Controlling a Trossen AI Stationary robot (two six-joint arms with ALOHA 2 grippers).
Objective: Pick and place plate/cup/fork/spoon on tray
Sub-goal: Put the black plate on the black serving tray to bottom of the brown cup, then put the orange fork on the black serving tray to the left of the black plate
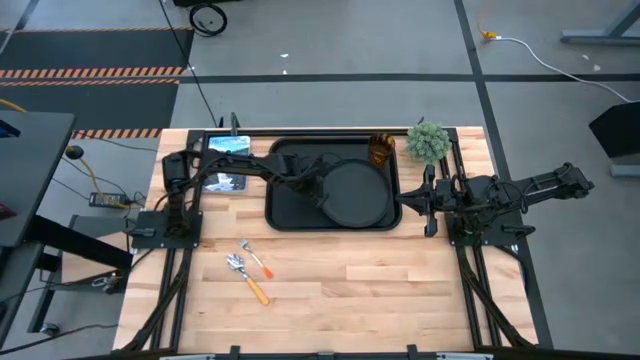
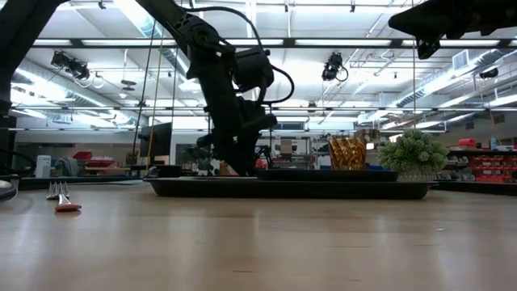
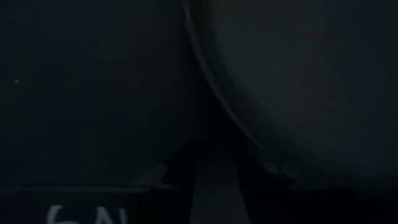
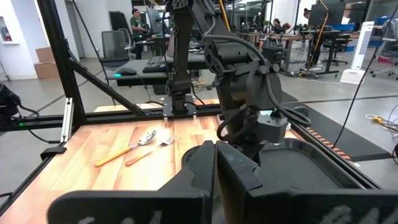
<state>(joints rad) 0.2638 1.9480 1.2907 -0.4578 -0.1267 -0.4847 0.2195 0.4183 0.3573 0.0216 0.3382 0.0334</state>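
The round black plate [image 1: 358, 193] lies flat on the black tray [image 1: 285, 205]. My left gripper [image 1: 318, 190] is low at the plate's left rim, which fills the dark left wrist view [image 3: 298, 81]. The amber cup [image 1: 380, 150] stands upright at the tray's far right corner. The spoon [image 1: 247, 278] and the fork [image 1: 258, 262] lie side by side on the bare wood near the tray's left front. My right gripper [image 1: 406, 207] is shut and empty, hovering just off the tray's right edge.
A small green plant [image 1: 428, 142] stands at the far right next to the cup. A book lies at the far left behind my left arm. Bare wood stretches along the table's near half.
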